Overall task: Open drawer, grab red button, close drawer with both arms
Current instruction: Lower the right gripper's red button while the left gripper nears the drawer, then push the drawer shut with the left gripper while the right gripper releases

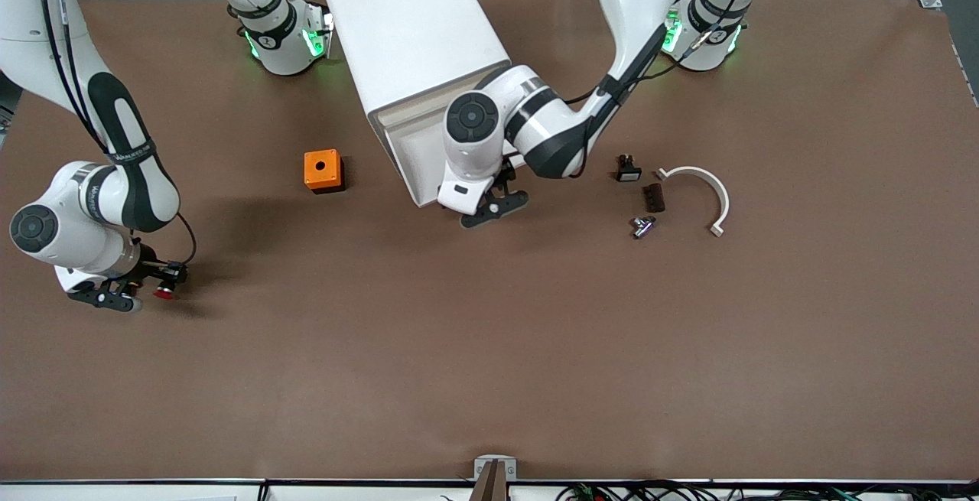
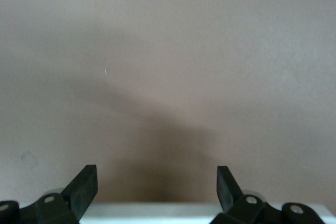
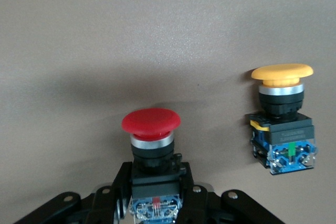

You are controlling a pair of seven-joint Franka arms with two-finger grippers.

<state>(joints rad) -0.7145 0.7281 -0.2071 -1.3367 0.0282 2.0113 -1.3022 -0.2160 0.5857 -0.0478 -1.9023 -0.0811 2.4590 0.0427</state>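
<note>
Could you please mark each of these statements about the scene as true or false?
1. The right gripper has its jaws shut on the red button. True.
2. The left gripper holds the yellow-capped button. False: its jaws are open and empty, low over the table in front of the cabinet.
3. The orange box sits on top of the cabinet. False: it stands on the table beside the cabinet, toward the right arm's end.
4. A curved white piece lies on the table toward the left arm's end. True.
5. The yellow-capped button touches the red button. False: they are apart.
</note>
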